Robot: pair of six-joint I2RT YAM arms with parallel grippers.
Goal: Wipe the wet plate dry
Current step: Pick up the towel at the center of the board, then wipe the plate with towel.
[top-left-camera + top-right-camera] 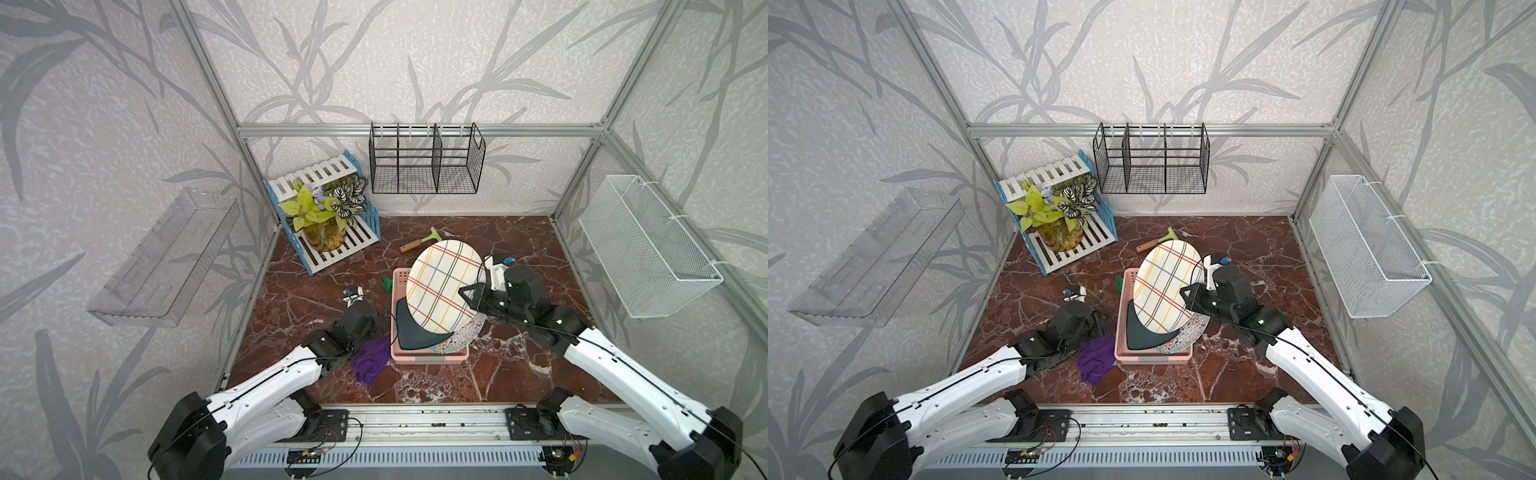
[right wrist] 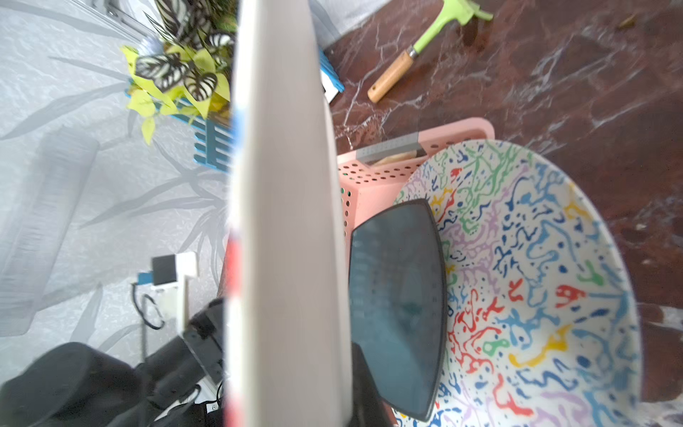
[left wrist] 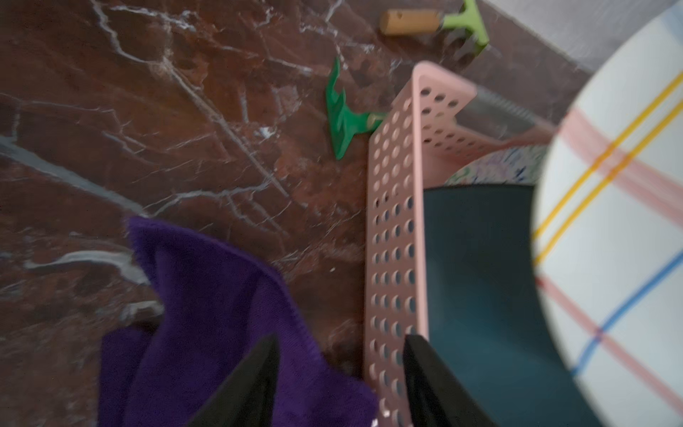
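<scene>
- Clear plastic shelf: fixed to the left wall.
- Slatted rack: blue and white, back left corner of the marble worktop. A potted plant stands on its lower tier.
- Left fingers: spread apart, gripping nothing, low beside the basket's left wall and over the cloth.
- Purple cloth: crumpled on the worktop, against the basket's near left corner.
- Green plastic piece: flat on the worktop at the basket's far left corner.
- Pink basket: perforated, mid-worktop. It holds a dark teal plate and a speckled bowl that overhangs the right rim.
- Hand rake: wooden handle, green head, lying behind the basket.
- Black wire rack: hung on the back wall.
- Striped plate: white with coloured crossing lines, raised above the basket, steeply tilted, apart from the cloth.
- Right fingers: clenched on the striped plate's right edge.
- White mesh basket: hung on the right wall.
</scene>
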